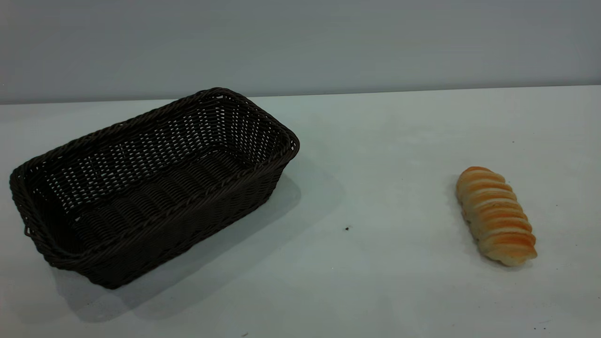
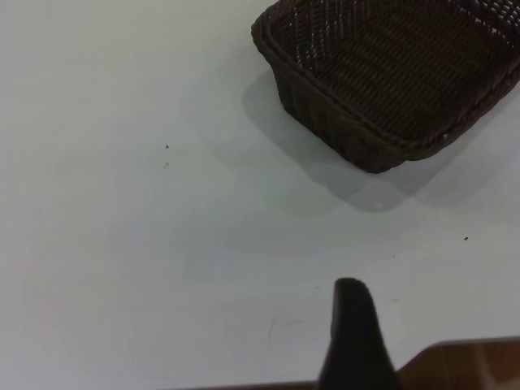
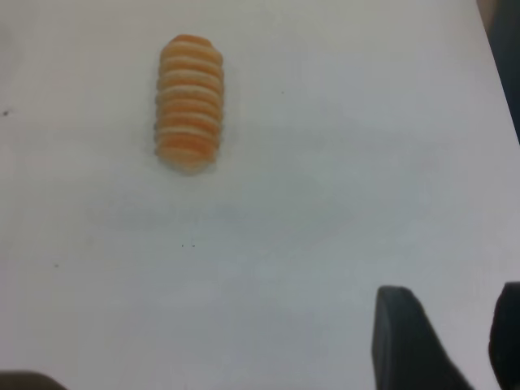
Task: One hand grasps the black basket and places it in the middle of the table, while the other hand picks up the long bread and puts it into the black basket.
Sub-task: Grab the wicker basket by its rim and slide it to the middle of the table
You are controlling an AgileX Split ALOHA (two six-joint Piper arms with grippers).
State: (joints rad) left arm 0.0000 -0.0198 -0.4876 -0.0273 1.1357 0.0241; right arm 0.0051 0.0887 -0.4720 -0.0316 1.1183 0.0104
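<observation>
The black basket (image 1: 150,183) stands empty on the left of the white table (image 1: 375,263), set at an angle; it also shows in the left wrist view (image 2: 390,73). The long bread (image 1: 495,216) lies on the right of the table, ridged golden top upward, and shows in the right wrist view (image 3: 189,101). Neither gripper shows in the exterior view. Only a black part of my left gripper (image 2: 353,341) shows, over bare table well short of the basket. My right gripper (image 3: 455,325) is open and empty, above bare table well apart from the bread.
The table's back edge meets a grey wall (image 1: 300,42). A brown edge (image 2: 471,366) shows beside the table near my left gripper. Bare table lies between basket and bread, with a small dark speck (image 1: 347,228).
</observation>
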